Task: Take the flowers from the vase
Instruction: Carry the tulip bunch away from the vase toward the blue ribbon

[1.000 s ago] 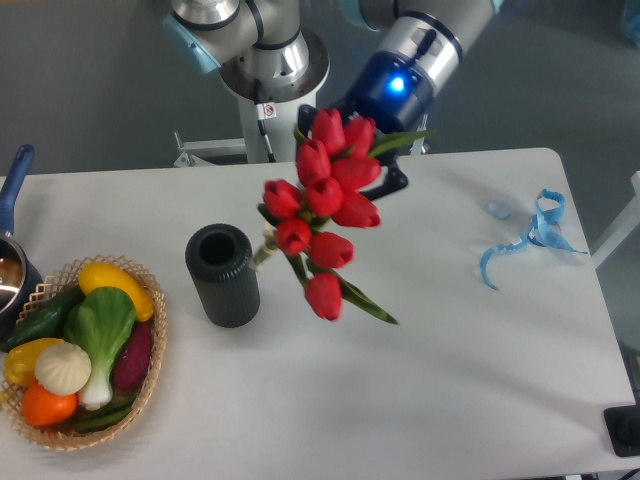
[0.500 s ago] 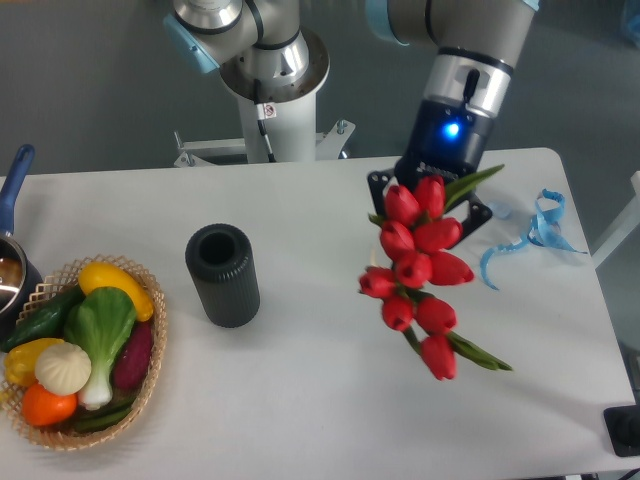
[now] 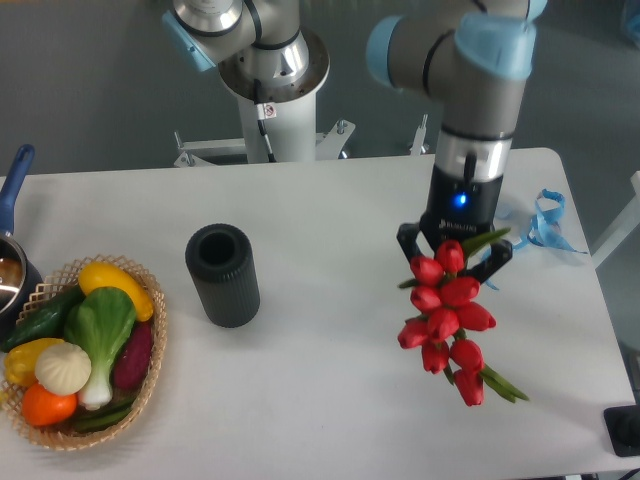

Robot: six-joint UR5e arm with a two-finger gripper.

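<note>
The flowers, a bunch of red tulip buds with green leaves, hang away from the vase, held above the right half of the white table. My gripper is shut on the bunch near its top, its fingers showing on either side of the upper buds. The stems are hidden behind the buds. The vase, a short dark grey ribbed cylinder, stands upright and empty at centre left, well apart from the gripper.
A wicker basket of colourful vegetables sits at the front left. A blue-handled metal pot is at the left edge. A blue ribbon lies at the right, just beyond the gripper. The arm's base stands behind the table.
The gripper has carried the flowers from beside the vase rightwards and toward the front, and has lowered. The vase and basket have not moved.
</note>
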